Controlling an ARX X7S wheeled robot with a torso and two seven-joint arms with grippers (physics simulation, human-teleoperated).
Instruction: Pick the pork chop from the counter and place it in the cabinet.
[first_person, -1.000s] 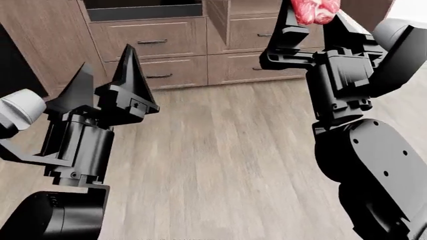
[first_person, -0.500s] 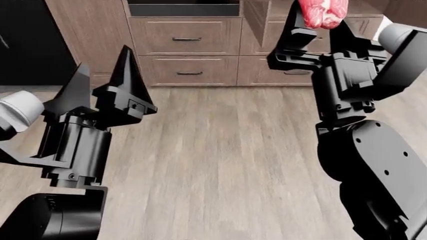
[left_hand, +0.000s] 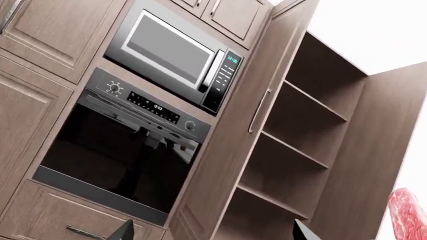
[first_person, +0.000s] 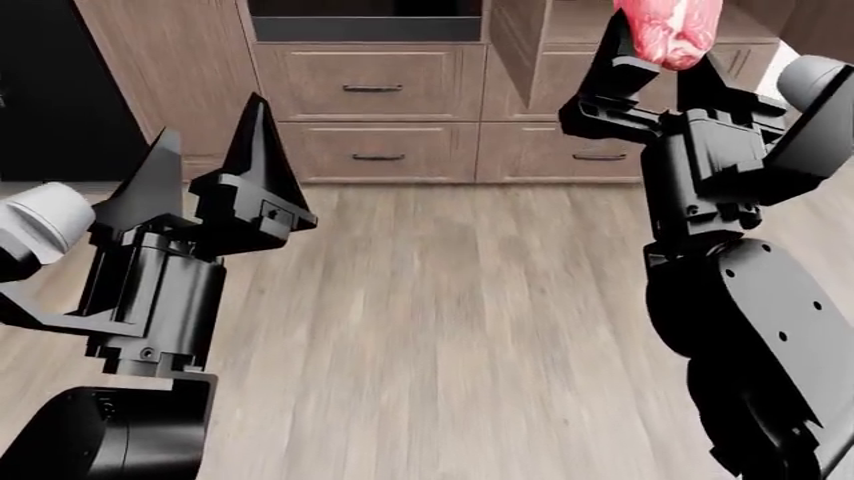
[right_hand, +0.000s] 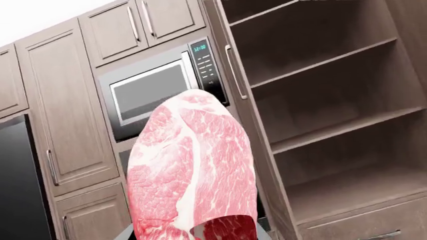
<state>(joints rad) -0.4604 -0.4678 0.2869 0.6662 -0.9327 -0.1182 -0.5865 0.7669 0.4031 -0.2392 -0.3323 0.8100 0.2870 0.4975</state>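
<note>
Right claw (first_person: 654, 55) grips the pork chop (first_person: 669, 28) before the open cabinet (right_hand: 333, 115); left claw (first_person: 200, 150) spread, empty. Microwave (right_hand: 157, 87) display lit, showing a clock time.

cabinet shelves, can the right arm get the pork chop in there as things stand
Probably yes. The right tool grips the pork chop, the cabinet doors stand open, and the visible shelves look bare with nothing in between. It may need to get closer first.

1. The cabinet (right_hand: 333, 115) stands open, just right of the microwave (right_hand: 157, 92).
2. The microwave sits above the oven (left_hand: 123, 150).
3. Drawers (first_person: 367, 88) lie below the oven.
4. The pork chop (first_person: 671, 28) is held up before the cabinet.
</note>
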